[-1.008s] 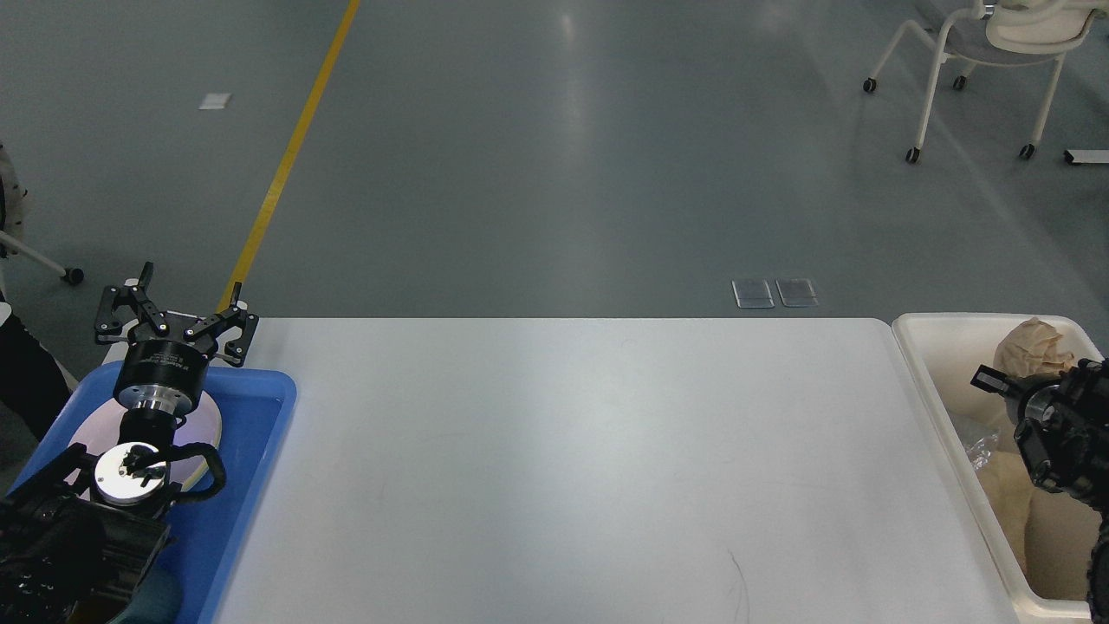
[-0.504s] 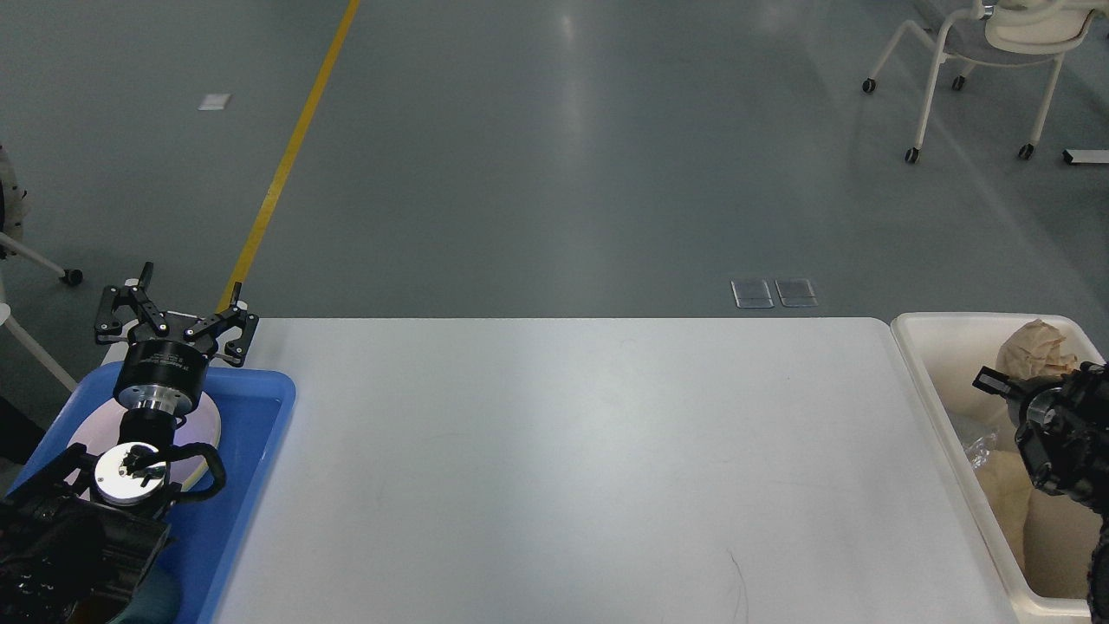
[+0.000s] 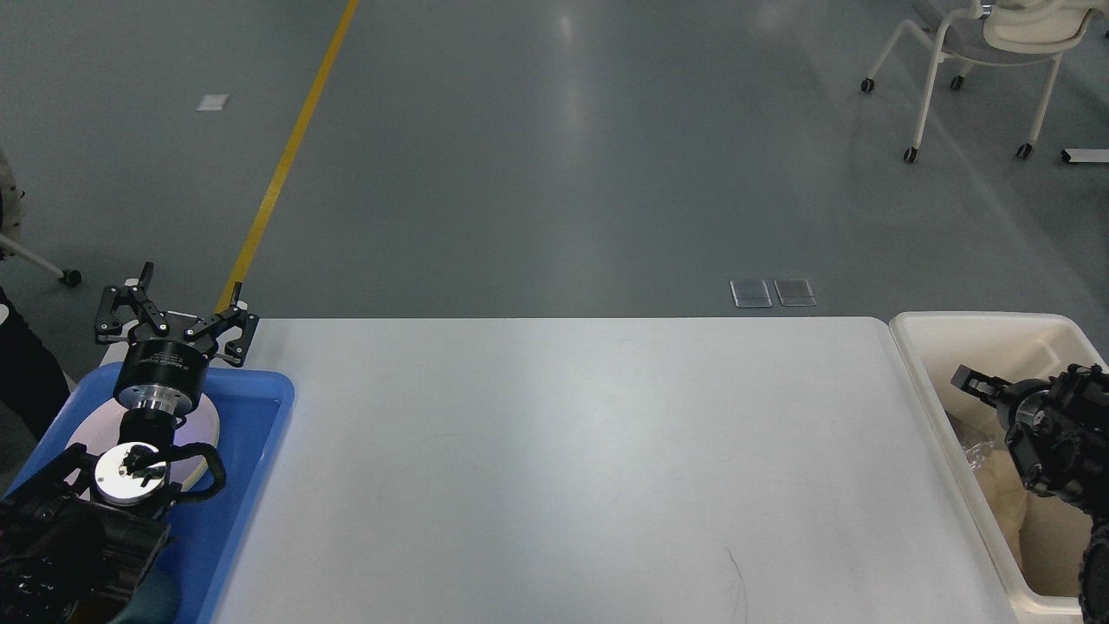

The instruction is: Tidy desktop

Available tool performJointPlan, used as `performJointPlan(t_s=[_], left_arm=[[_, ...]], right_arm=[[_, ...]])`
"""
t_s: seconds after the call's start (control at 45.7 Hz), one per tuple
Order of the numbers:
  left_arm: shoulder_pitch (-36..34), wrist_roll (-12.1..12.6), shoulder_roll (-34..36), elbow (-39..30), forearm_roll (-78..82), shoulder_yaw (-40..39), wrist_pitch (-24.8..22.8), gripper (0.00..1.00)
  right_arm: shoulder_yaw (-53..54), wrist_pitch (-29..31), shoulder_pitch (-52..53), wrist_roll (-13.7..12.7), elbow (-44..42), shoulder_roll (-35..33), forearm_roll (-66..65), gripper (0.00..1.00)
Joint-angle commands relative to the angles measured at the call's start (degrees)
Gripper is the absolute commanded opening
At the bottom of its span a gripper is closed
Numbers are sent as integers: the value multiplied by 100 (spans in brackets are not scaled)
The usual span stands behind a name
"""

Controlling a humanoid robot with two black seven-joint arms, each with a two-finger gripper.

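**Bare desktop, two arms parked over the containers, and the risk sits at the edges**

Left gripper [image 3: 178,308] is up over the far end of the blue tray [image 3: 251,433], fingers splayed wide with nothing between them. Right below its wrist lies a pale round plate [image 3: 204,429] in the tray, partly hidden by the arm. Over on the other side, the right gripper [image 3: 970,381] pokes in above the cream bin [image 3: 936,334], seen dark and nearly end-on, its fingers apart with nothing between them.

Between them stretches the desktop [image 3: 572,468], glossy white, filling the middle of the view from tray to bin, and I see no loose item on it, only faint scuffs and a thin dark mark near the front edge. By my judgement the tidying looks close to finished.

So what could go wrong? If the left arm drops or pulls back low, its wrist could catch the plate and tip it against the tray wall, or shove the tray, which appears to hang past the desktop's left edge. On the right, the arm sits just above the bin; a careless sweep out could hook the rim and drag the bin, or snag the crumpled clear plastic [image 3: 975,451] inside. A straight lift before any sideways travel seems the safer call.
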Motion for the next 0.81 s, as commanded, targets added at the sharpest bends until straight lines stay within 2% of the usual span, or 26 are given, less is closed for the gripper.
performJointPlan(t_s=[0.0, 0.569, 0.788], left_arm=[[0, 0, 0, -1, 0, 0, 0, 97], [0, 0, 0, -1, 0, 0, 0, 97], [0, 0, 0, -1, 0, 0, 0, 97]], right_arm=[[0, 0, 0, 2, 0, 2, 1, 100], [-9, 44, 105, 2, 0, 37, 18, 100], [26, 747, 808, 38, 0, 55, 27, 100]])
